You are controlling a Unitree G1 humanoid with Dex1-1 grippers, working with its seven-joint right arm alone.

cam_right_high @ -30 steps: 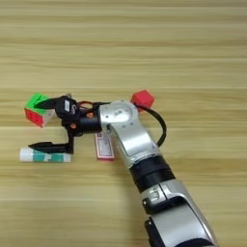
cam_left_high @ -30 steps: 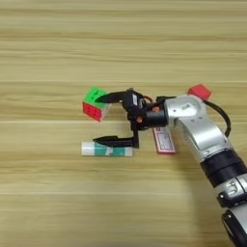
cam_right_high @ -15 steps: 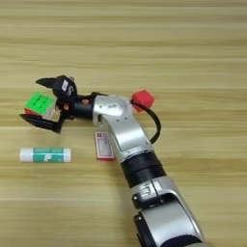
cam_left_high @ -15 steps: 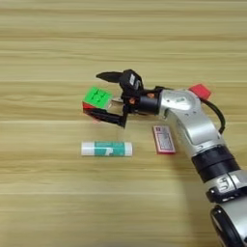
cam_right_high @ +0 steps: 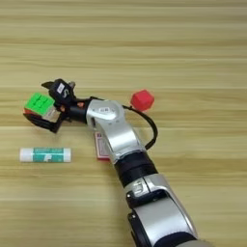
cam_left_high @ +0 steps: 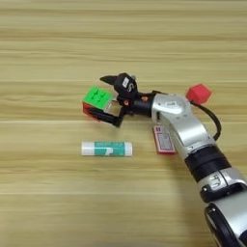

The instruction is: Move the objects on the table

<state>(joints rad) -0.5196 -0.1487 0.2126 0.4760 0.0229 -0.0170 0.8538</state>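
Swung outward and leftward since a second ago, away from the glue stick point(cam_left_high: 106, 148) and onto the puzzle cube point(cam_left_high: 98, 100). Right gripper point(cam_left_high: 107, 97) now straddles that cube: one black finger clear beyond its far edge, the other along its near edge, not yet pressed to its sides. Cube itself tilted, green face up, red below, on the table point(cam_left_high: 58, 48) left of centre. Glue stick flat and lengthwise nearer the camera, well clear of the fingers. Card box point(cam_left_high: 163, 141) partly under the silver forearm. Small red cube point(cam_left_high: 198, 93) just beyond the arm, at its far right side.
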